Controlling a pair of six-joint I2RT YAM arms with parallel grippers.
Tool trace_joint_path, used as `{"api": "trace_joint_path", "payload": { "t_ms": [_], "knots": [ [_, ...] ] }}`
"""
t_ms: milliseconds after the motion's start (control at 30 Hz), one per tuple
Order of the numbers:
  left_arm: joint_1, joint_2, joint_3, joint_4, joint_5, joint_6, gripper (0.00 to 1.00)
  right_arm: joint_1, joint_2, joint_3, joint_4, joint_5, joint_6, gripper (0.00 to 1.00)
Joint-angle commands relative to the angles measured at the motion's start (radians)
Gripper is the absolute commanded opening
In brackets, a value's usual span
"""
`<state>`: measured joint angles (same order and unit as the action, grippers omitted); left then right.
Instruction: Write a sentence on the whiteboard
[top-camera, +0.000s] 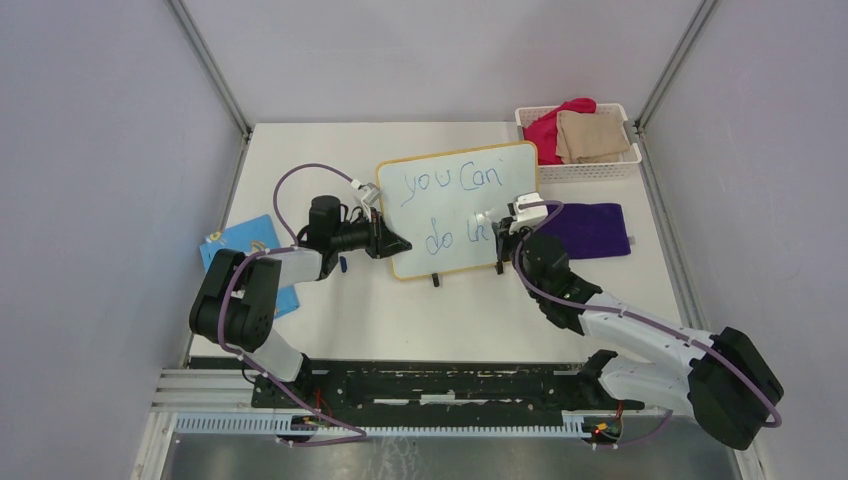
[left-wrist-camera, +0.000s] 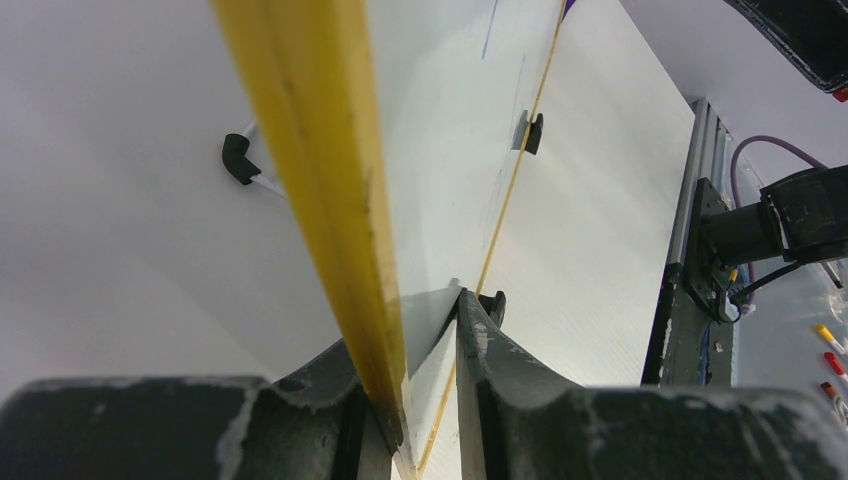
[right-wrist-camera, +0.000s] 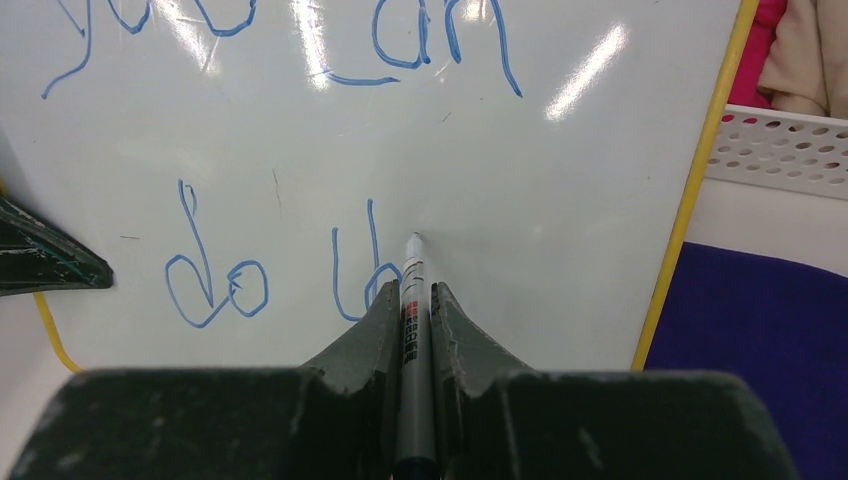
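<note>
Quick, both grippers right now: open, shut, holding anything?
Left gripper: shut on the whiteboard, at its left edge.
Right gripper: shut on the marker, tip at the board.

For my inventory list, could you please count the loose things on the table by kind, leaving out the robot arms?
cloths: 3 (pink cloth, beige cloth, purple cloth)
whiteboard: 1
marker: 1
basket: 1
blue card: 1
total: 7
The small blue bit beside the left arm is too small to tell what it is, so it is not counted.
</note>
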<state>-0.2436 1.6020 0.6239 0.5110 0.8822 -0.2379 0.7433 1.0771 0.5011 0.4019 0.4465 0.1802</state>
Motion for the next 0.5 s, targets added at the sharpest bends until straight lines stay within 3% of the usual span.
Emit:
{"api": "trace_joint_path", "payload": {
  "t_ms": [0, 467],
  "knots": [
    [-0.025, 0.046, -0.015, -0.160, -0.101, 0.096, 0.02, -0.009, 0.012, 0.037, 0.052, 0.016, -0.006, 0.00],
    [-0.025, 0.048, -0.015, -0.161, -0.101, 0.097, 0.02, -0.018, 0.003, -0.007, 0.030, 0.031, 0.002, 0.00]
  ]
}}
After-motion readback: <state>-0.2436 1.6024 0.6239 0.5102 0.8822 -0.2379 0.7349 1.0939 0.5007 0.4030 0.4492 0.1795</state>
